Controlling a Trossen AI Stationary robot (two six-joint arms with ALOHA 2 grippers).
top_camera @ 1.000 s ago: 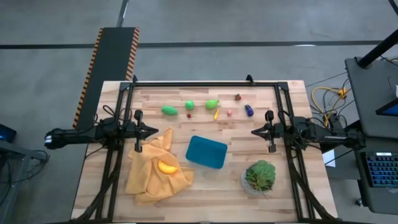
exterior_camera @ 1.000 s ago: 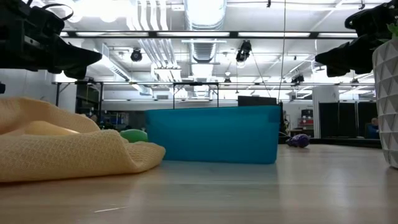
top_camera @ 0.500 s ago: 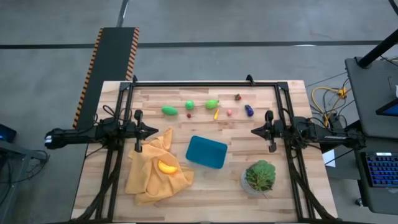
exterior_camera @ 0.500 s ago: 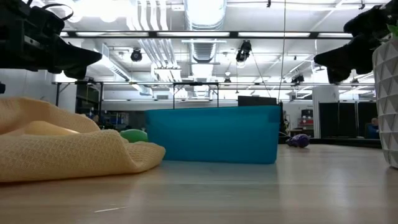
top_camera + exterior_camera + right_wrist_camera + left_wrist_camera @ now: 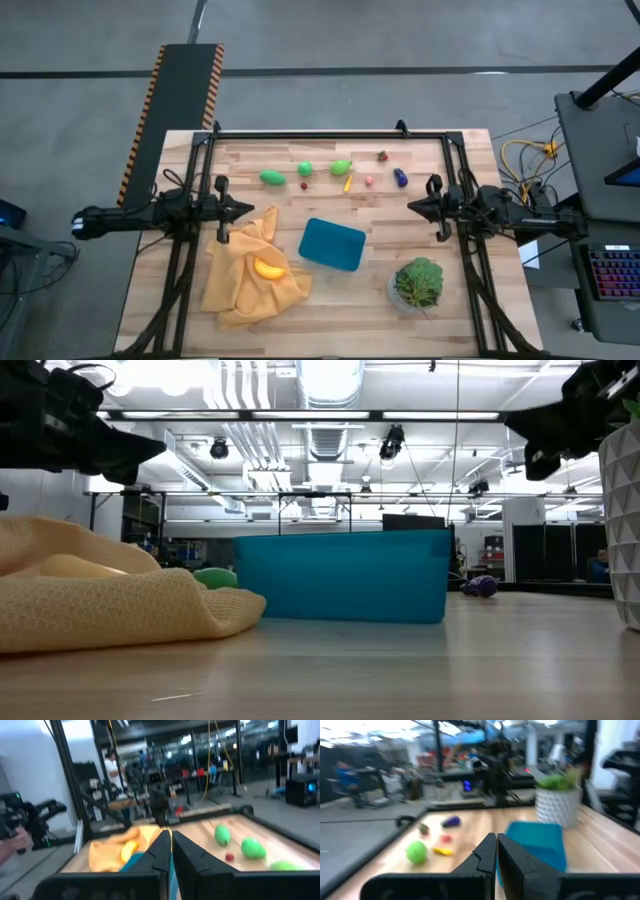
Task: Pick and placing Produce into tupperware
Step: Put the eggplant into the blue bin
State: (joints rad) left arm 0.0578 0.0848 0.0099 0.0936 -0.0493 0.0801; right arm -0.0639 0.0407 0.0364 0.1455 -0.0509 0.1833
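The teal tupperware point(image 5: 332, 244) sits flat on the wooden table between my two arms. Several small produce pieces lie in a row toward the far edge: a green one point(image 5: 272, 178), a round green one point(image 5: 305, 169), a yellow-orange one point(image 5: 347, 184), a red one point(image 5: 382, 156), a pink one point(image 5: 368, 181) and a purple one point(image 5: 400, 178). Another yellow-orange piece point(image 5: 267, 268) rests on the mustard cloth point(image 5: 240, 285). My left gripper point(image 5: 248, 210) hovers shut above the cloth's far corner. My right gripper point(image 5: 410, 208) hovers shut, right of the tupperware and above the table.
A leafy green plant in a pot point(image 5: 418, 283) stands near the table's right near corner, on the near side of my right arm. The crumpled cloth covers the left near part. Black frame rails point(image 5: 330, 134) run along the far and side edges. Bare wood lies between the tupperware and the produce row.
My right gripper has risen. My left arm and all objects have stayed where they were.
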